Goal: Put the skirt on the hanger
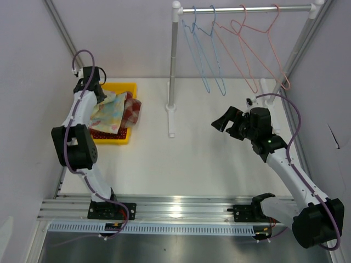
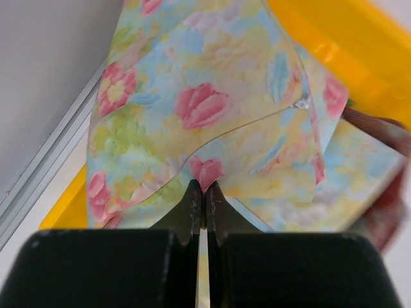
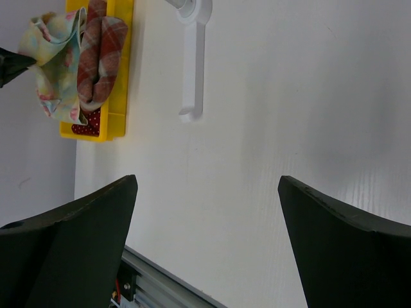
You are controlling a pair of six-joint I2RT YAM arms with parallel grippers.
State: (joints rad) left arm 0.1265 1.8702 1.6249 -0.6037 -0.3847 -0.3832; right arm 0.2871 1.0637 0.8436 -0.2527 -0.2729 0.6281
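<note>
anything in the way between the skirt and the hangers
Yes: the rack's post stands about on the straight line from the skirt, pinched by the left end effector, to the hangers. Nothing else visible does.

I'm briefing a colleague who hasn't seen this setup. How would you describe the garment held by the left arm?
Find the yellow bin at the far left of the table. The skirt lies over it, pinched in the left pincer. Its pastel pink-and-blue flowers set it apart from the red plaid cloth beside it.
</note>
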